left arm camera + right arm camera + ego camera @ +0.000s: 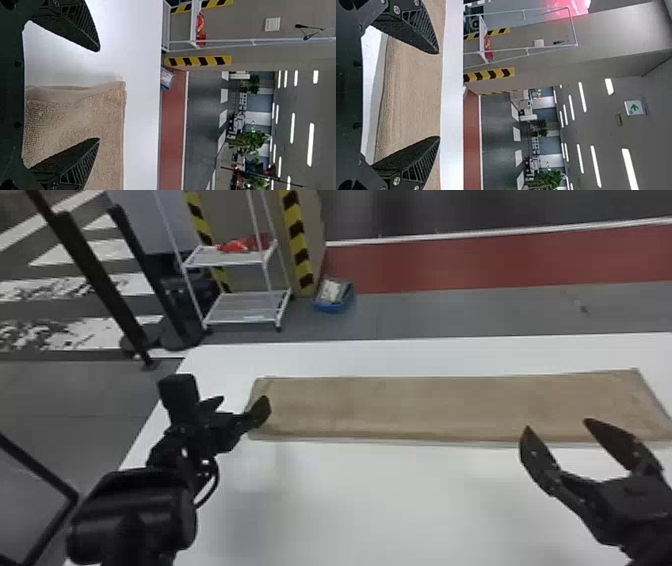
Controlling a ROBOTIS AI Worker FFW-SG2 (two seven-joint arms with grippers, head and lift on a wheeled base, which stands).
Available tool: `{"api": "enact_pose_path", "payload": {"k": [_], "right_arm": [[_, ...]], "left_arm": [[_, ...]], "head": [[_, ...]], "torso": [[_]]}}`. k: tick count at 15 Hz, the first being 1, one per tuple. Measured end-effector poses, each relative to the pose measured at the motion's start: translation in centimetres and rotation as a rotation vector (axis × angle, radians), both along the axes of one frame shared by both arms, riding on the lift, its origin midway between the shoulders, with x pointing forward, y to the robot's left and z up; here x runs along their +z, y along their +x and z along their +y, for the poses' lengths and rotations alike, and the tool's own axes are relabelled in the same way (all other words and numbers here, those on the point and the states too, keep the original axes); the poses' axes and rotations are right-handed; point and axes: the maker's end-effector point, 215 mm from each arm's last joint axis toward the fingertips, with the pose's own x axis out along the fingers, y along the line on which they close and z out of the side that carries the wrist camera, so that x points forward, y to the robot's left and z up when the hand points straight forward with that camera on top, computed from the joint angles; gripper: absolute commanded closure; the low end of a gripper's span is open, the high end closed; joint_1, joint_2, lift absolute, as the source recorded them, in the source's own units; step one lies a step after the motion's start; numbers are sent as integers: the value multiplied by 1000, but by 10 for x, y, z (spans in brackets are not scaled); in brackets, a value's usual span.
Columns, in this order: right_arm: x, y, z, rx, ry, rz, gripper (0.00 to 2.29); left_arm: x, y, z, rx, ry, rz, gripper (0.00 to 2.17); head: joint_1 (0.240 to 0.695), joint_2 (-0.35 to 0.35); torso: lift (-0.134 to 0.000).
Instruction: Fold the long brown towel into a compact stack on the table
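The long brown towel (430,407) lies flat and stretched out across the white table, its long sides running left to right. At its left end is my left gripper (237,405), open, one finger over the towel's edge. In the left wrist view the towel's end (75,118) shows between and beyond the fingers of the left gripper (99,95). My right gripper (555,425) stands open at the towel's near edge, toward its right part. In the right wrist view the towel (411,91) spans behind the right gripper's (440,95) parted fingers, with nothing gripped.
The white table (360,500) extends in front of the towel and in a strip behind it. Beyond the table stand a white wire shelf (245,307) with a red item, black posts at the left, and a blue box (334,296) on the floor.
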Motion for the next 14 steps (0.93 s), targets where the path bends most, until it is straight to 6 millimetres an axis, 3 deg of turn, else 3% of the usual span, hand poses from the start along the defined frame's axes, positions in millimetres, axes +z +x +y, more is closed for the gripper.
{"api": "enact_pose_path", "payload": {"k": [6, 10, 13, 14], "right_arm": [[-4, 2, 5, 18, -5, 7, 127], [-6, 4, 3, 22, -1, 10, 127], [-7, 6, 3, 22, 0, 10, 127], [-7, 6, 3, 22, 1, 10, 127]], "left_arm": [[-25, 2, -5, -8, -21, 80, 215], [-41, -6, -13, -31, -46, 139, 485], [-48, -11, -20, -50, -64, 172, 761], [-48, -12, -21, -56, -68, 175, 1146]], "head": [[695, 197], [695, 189], [695, 181], [695, 179]], "torso": [[-121], [-121], [-121], [-121]]}}
